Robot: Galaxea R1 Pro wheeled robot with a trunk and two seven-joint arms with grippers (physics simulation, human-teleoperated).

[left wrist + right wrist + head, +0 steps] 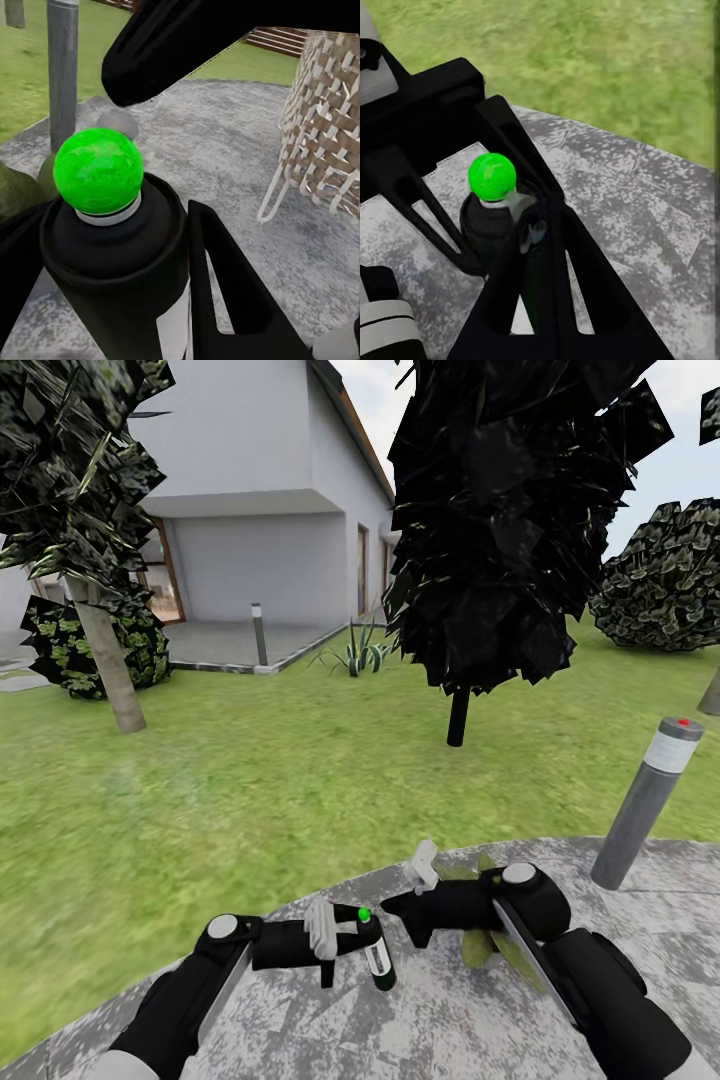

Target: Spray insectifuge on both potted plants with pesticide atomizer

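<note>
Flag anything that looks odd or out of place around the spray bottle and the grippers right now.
The spray bottle has a bright green tip, not a red one. It stands upright, gripped by the left gripper over the stone patio. Under the right arm, plant leaves are partly covered. Nothing looks spilled or broken.

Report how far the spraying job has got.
Done: the pesticide atomizer is picked up, shut in the left gripper, its tip showing green. In hand: it is held over the stone patio, near a potted plant under the right arm. Left: no spray shows; coverage cannot be judged.
</note>
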